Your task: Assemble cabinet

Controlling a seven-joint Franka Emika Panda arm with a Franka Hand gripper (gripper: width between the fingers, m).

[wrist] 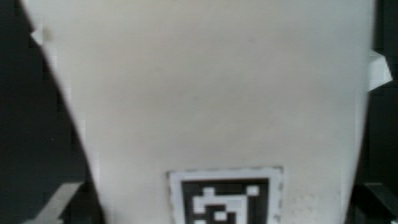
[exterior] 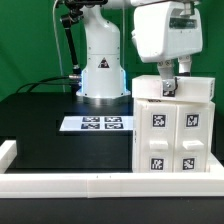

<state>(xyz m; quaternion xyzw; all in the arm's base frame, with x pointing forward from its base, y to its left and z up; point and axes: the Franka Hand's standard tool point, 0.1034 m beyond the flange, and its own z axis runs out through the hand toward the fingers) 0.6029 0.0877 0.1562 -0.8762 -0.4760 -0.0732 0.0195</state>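
Note:
The cabinet's large white box shell (exterior: pixel 175 135) stands at the exterior view's right and shows several square code tags on its front. My gripper (exterior: pixel 168 80) is directly above it, with its fingers down at the shell's top edge. They close on a smaller white tagged block (exterior: pixel 168 90) that sits on the top of the shell. In the wrist view this white block (wrist: pixel 196 90) fills most of the picture, with its code tag (wrist: pixel 228 196) near my gripper (wrist: pixel 222 207). A dark finger (wrist: pixel 59 203) shows at each side of the block.
The marker board (exterior: pixel 97 123) lies flat on the black table in front of the robot base (exterior: pixel 102 70). A long white rail (exterior: pixel 90 186) runs along the table's front and up the exterior view's left side.

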